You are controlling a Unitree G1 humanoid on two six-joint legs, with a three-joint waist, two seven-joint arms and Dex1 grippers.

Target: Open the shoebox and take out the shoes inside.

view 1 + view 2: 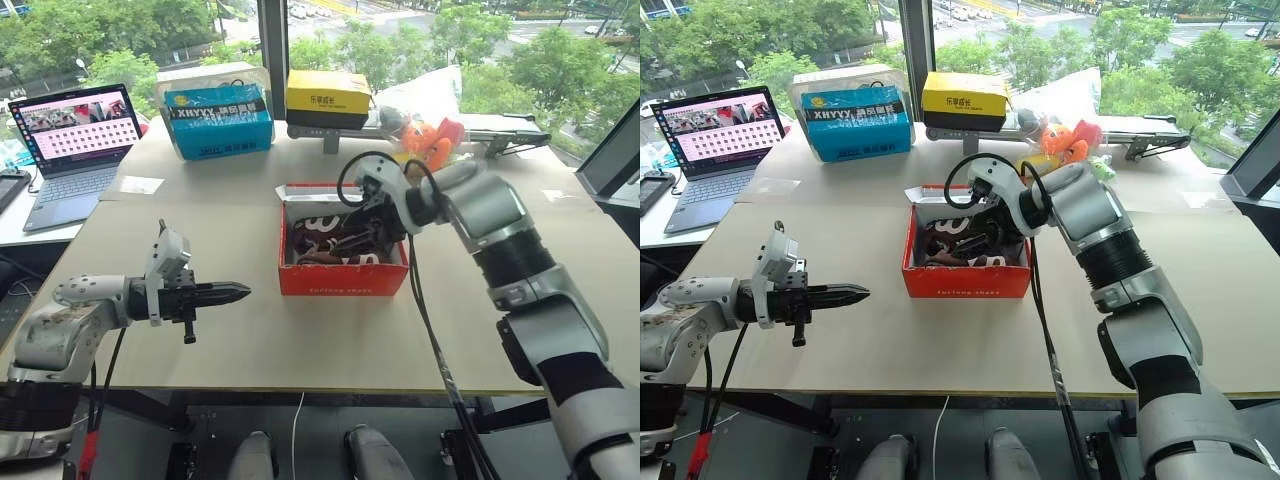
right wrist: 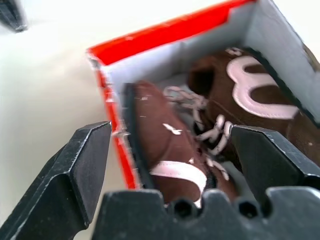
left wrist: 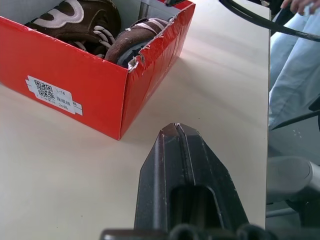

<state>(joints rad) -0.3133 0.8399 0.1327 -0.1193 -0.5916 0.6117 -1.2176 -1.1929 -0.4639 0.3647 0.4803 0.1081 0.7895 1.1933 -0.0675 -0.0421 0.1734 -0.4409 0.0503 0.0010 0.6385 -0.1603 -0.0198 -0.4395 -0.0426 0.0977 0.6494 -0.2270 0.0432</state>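
Note:
The red shoebox [image 1: 343, 277] stands open in the middle of the table, white inside. Two dark brown shoes [image 1: 330, 240] with white laces and markings lie in it, and the left wrist view shows them over the box's torn corner [image 3: 131, 61]. My right gripper [image 2: 167, 131] hangs open just above the box, reaching in from the right. One shoe [image 2: 165, 150] lies below the wide gap between its fingers. My left gripper [image 1: 235, 292] is shut and empty. It hovers over the table to the left of the box, pointing at it.
Along the table's far edge stand a blue box [image 1: 218, 120], a yellow-and-black box [image 1: 328, 98] and orange plush toys [image 1: 432, 140]. An open laptop [image 1: 75, 140] sits at the far left. A person's legs [image 3: 295, 75] are beyond the table edge.

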